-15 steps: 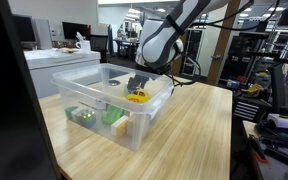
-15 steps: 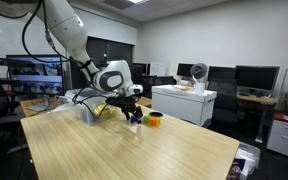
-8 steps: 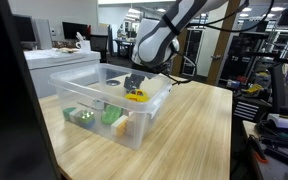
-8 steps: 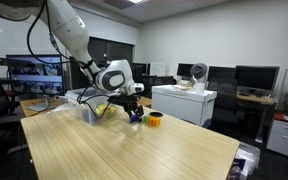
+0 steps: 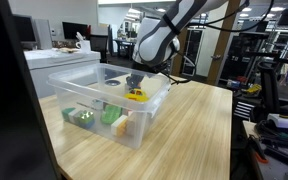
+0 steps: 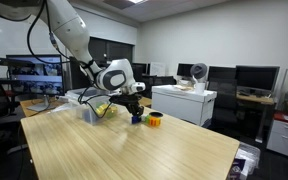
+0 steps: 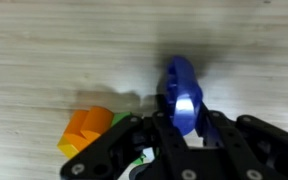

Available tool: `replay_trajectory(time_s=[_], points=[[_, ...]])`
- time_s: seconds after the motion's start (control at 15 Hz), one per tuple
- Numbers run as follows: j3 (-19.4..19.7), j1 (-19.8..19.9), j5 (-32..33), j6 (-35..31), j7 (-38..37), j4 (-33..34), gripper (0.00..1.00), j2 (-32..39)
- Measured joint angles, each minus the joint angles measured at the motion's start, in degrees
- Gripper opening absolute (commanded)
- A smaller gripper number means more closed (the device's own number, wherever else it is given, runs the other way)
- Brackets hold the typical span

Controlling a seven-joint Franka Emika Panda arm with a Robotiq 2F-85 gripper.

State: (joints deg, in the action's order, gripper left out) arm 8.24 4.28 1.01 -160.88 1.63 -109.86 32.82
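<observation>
In the wrist view a glossy blue object [image 7: 180, 92] stands on the wooden table [image 7: 54, 50], and my gripper [image 7: 182, 120] is shut on its lower part with a black finger on each side. An orange toy with a green tip [image 7: 85, 131] lies just left of the jaws. In an exterior view the gripper [image 6: 134, 109] points down at the table with the blue object [image 6: 137, 118] under it and the orange toy [image 6: 154, 118] beside it. In an exterior view the gripper [image 5: 135, 84] hangs behind the far wall of a clear bin [image 5: 134, 134].
The clear plastic bin holds green pieces [image 5: 84, 117] and a pale block [image 5: 124, 127]. A yellow-orange item [image 5: 136, 96] lies inside the bin. The same bin [image 6: 88, 108] stands just behind the arm. A white cabinet [image 6: 184, 102] and desks with monitors lie beyond the table.
The jaws have closed from open onto the blue object. The arm has hardly moved.
</observation>
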Motion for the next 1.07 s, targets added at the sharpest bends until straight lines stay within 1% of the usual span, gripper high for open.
replay_trajectory(time_s=[0.13,0.33,0.47,0.6,0.73,0.93,1.07], points=[[0.6,0.4,0.0,0.0,0.0,-0.5,0.07,-0.3],[0.2,2.5,-0.2,0.0,0.2,-2.5,0.07,-3.0],[-0.8,4.4,-0.7,0.1,0.3,-3.9,0.07,-6.5],[-2.0,5.9,-1.6,0.6,0.6,-5.2,0.07,-11.6],[-3.7,6.5,-3.6,1.4,2.1,-6.4,0.07,-16.3],[-7.4,6.3,-8.2,2.7,6.7,-8.9,0.07,-23.2],[-10.7,5.2,-12.8,3.6,11.6,-12.8,0.07,-28.4]])
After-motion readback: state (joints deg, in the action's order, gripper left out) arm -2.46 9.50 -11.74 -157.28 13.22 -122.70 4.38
